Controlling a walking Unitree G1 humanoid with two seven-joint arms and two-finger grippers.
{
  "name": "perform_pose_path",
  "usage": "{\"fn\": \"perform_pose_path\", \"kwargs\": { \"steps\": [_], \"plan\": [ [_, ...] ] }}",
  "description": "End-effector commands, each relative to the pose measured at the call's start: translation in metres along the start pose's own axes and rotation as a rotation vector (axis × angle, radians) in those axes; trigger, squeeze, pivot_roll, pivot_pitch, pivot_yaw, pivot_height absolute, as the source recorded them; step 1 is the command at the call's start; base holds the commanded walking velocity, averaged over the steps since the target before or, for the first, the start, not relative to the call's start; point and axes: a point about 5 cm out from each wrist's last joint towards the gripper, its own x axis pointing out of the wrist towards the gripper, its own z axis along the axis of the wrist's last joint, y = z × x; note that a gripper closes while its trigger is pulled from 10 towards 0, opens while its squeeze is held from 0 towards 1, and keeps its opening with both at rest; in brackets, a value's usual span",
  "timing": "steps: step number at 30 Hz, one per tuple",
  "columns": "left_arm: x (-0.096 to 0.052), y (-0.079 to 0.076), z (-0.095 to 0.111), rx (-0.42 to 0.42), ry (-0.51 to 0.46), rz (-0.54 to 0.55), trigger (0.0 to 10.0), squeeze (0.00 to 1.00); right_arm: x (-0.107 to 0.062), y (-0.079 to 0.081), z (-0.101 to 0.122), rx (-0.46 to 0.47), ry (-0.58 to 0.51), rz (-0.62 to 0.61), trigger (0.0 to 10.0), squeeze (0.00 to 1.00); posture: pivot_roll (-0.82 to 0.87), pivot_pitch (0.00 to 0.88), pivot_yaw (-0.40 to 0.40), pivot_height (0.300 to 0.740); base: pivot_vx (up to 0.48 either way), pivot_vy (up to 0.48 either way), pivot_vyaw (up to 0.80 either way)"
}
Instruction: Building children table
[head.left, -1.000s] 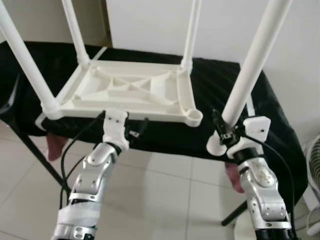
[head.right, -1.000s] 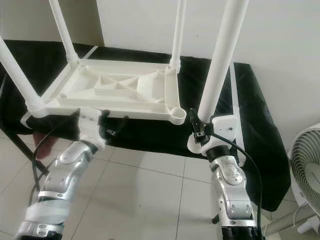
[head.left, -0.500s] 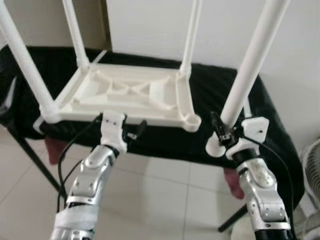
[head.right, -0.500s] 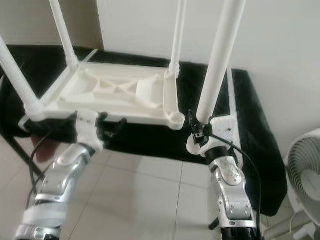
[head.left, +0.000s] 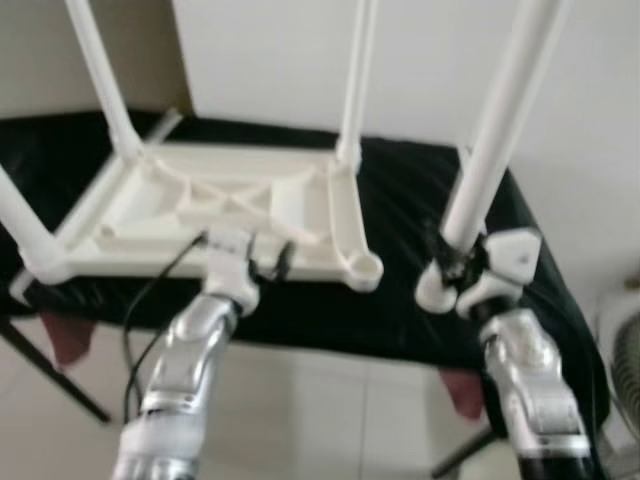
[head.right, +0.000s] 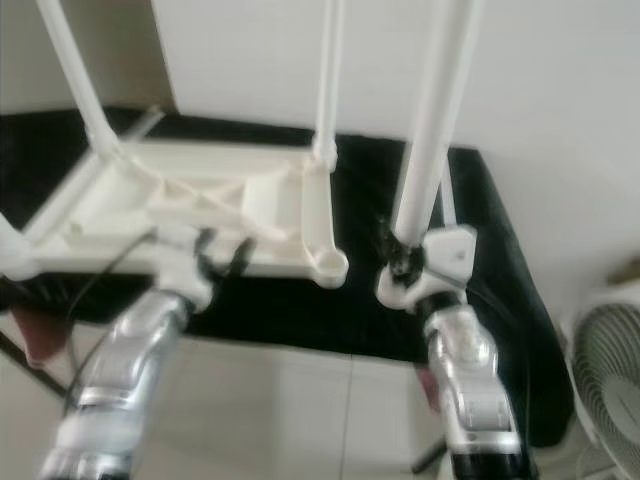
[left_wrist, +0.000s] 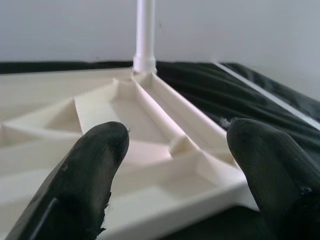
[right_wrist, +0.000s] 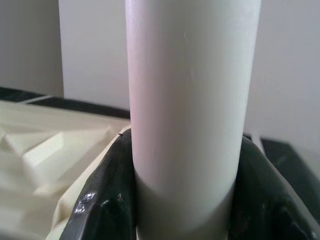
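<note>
An upturned white plastic tabletop (head.left: 150, 215) lies on a black-covered table (head.left: 420, 200). Three white legs stand up from its corners. The near right corner socket (head.left: 365, 268) is empty. My right gripper (head.left: 447, 262) is shut on a fourth white leg (head.left: 495, 130), held upright just right of that socket. In the right wrist view the leg (right_wrist: 190, 110) stands between the black fingers (right_wrist: 105, 200). My left gripper (head.left: 265, 262) is open at the tabletop's front rim. Its fingers (left_wrist: 85, 185) frame the ribbed underside (left_wrist: 150, 120) with nothing between them.
A white fan (head.right: 610, 370) stands on the floor at the far right. A reddish object (head.left: 65, 335) sits under the table at the left. A white wall (head.left: 270, 60) rises behind the table, and pale tiles (head.left: 330, 410) lie in front of it.
The whole picture has shifted and blurred, so the camera moved. The tabletop sits farther from my right gripper. My right gripper still holds the leg beside the empty corner.
</note>
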Motion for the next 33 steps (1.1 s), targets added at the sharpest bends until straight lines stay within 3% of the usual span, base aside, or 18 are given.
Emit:
{"fn": "perform_pose_path", "kwargs": {
  "steps": [1,15,29,31,33],
  "plan": [
    [-0.0046,0.0083,0.0005,0.014,0.001,0.031,10.0,0.0,0.0021,0.0059,0.0034,0.009,-0.019,0.026,10.0,0.0,0.08,0.0,-0.077,0.74,0.285,0.0,0.0],
    [-0.0088,0.0086,-0.0002,0.018,0.011,0.027,10.0,0.0,0.0014,0.0084,0.0017,0.012,-0.012,0.037,10.0,0.0,0.09,0.0,-0.076,0.74,0.279,0.0,0.0],
    [-0.0071,0.0108,-0.0037,-0.021,0.073,0.036,10.0,0.0,-0.0013,0.0026,0.0001,0.032,-0.004,-0.013,10.0,0.0,0.07,0.0,-0.051,0.74,0.0,0.0,0.0],
    [-0.0076,0.0104,-0.0029,-0.016,0.074,0.011,10.0,0.0,-0.0021,0.0032,0.0003,0.029,-0.003,-0.013,10.0,0.0,0.05,0.0,-0.031,0.74,0.0,0.0,0.0],
    [-0.0078,0.0027,-0.0044,-0.016,0.084,-0.092,10.0,0.0,-0.0054,0.0,0.0006,0.01,-0.002,-0.015,10.0,0.0,0.05,0.0,-0.02,0.74,0.0,0.0,0.0]
  ]
}}
